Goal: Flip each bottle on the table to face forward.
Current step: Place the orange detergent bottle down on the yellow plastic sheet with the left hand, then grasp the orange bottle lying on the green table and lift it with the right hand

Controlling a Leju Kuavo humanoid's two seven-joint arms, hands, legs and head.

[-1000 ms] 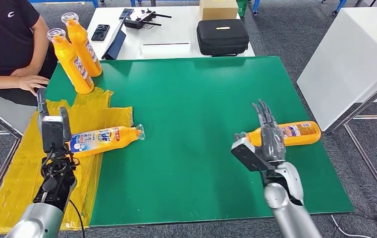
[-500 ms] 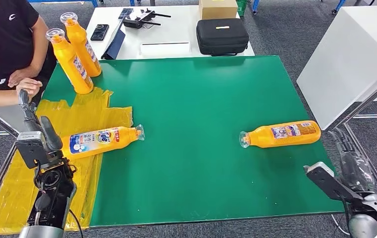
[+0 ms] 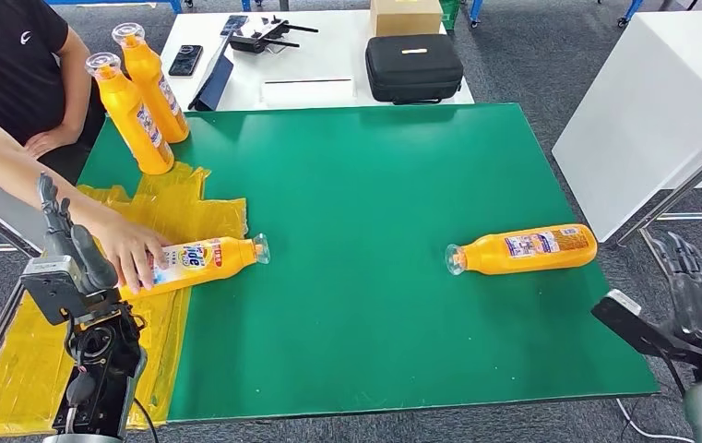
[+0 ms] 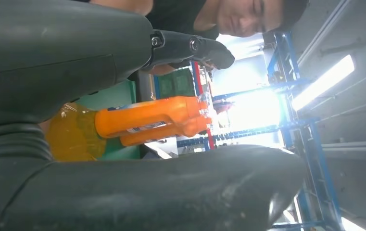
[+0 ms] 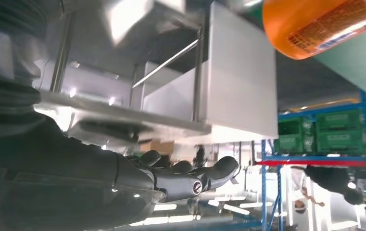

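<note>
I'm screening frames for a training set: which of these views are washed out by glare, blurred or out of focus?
Head view: evenly lit and sharp, labels on the lying bottles visible. Left wrist view: strong backlight bleaches the background behind the upright bottles, and the left hand is a dark foreground mass. Right wrist view: bright ceiling glare, soft focus, the right hand dim against it.

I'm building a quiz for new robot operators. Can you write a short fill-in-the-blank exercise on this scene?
1. A person's hand rests on the lying bottle that is partly on the ____ plastic sheet.
2. The number of bottles standing upright is ____.
3. The bottle near the right hand lies on the ____ mat.
4. The black case sits on the ____ table.

Missing words: yellow; two; green; white
</note>
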